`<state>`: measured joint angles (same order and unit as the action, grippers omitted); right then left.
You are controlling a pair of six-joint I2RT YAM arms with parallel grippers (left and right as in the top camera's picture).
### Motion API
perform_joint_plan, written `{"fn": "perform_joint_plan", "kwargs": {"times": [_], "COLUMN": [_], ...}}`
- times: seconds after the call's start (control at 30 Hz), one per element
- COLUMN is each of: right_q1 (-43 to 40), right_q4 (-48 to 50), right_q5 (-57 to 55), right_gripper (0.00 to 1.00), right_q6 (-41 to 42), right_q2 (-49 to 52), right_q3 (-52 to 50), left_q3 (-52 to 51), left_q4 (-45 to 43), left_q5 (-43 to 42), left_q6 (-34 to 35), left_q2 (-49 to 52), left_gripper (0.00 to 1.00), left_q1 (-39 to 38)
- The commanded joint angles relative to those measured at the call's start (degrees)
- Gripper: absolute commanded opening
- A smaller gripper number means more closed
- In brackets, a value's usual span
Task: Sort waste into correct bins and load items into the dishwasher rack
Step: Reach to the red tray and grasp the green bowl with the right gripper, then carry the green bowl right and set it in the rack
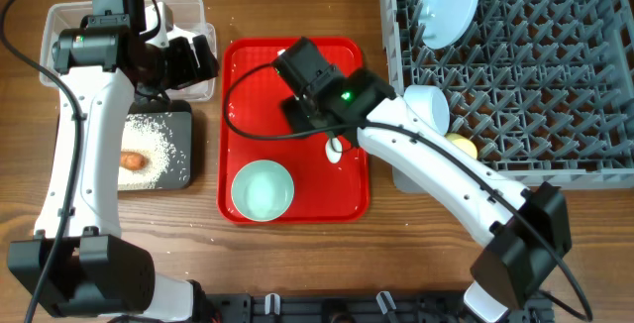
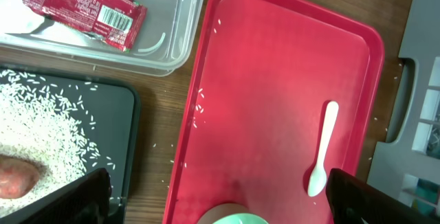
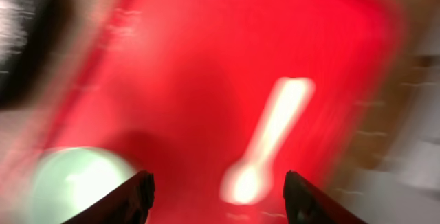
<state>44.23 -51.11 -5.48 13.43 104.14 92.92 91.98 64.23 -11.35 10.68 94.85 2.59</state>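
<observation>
The jaws of your right gripper stand spread and empty over the flat red tray, with the white plastic spoon lying on the tray below them, blurred in the wrist view. The jaws of your left gripper are also spread wide and hold nothing. A mint bowl sits on the same tray near the spoon. The red snack wrapper lies in the clear tub, while the rice and the carrot are in the black tray. In the grey rack you have the plate on edge, a second bowl and the yellow cup.
</observation>
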Motion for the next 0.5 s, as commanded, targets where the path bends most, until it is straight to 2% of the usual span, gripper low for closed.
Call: {"fn": "perform_joint_plan", "kwargs": {"times": [0.0,0.07,0.13,0.23,0.3,0.4,0.43,0.47], "right_q1": [1.86,4.33,5.11,5.05,3.26,0.74,0.72,0.44], "right_q4": [3.85,6.1,6.56,5.18,4.55,4.42,4.63,4.57], "right_q5": [19.69,21.09,21.79,24.04,27.1,28.76,28.76,28.7], "right_gripper": [0.63,0.63,0.61,0.5,0.46,0.14,0.07,0.04], "right_q6": [12.44,18.75,20.48,25.64,25.57,25.83,26.08,26.01], "right_q2": [1.2,4.35,6.54,10.64,12.63,12.66,12.61,12.2], "right_q3": [-5.92,-10.73,-11.65,-11.65,-11.65,-11.67,-11.63,-11.61], "left_q3": [0.7,0.7,0.7,0.7,0.7,0.7,0.7,0.7], "left_q4": [-0.09,-0.09,-0.09,-0.09,-0.09,-0.09,-0.09,-0.09], "left_q5": [0.35,0.35,0.35,0.35,0.35,0.35,0.35,0.35], "left_q6": [0.07,0.07,0.07,0.07,0.07,0.07,0.07,0.07], "left_q2": [-0.13,-0.13,-0.13,-0.13,-0.13,-0.13,-0.13,-0.13], "left_gripper": [1.0,1.0,1.0,1.0,1.0,1.0,1.0,1.0], "left_q1": [0.15,0.15,0.15,0.15,0.15,0.15,0.15,0.15]}}
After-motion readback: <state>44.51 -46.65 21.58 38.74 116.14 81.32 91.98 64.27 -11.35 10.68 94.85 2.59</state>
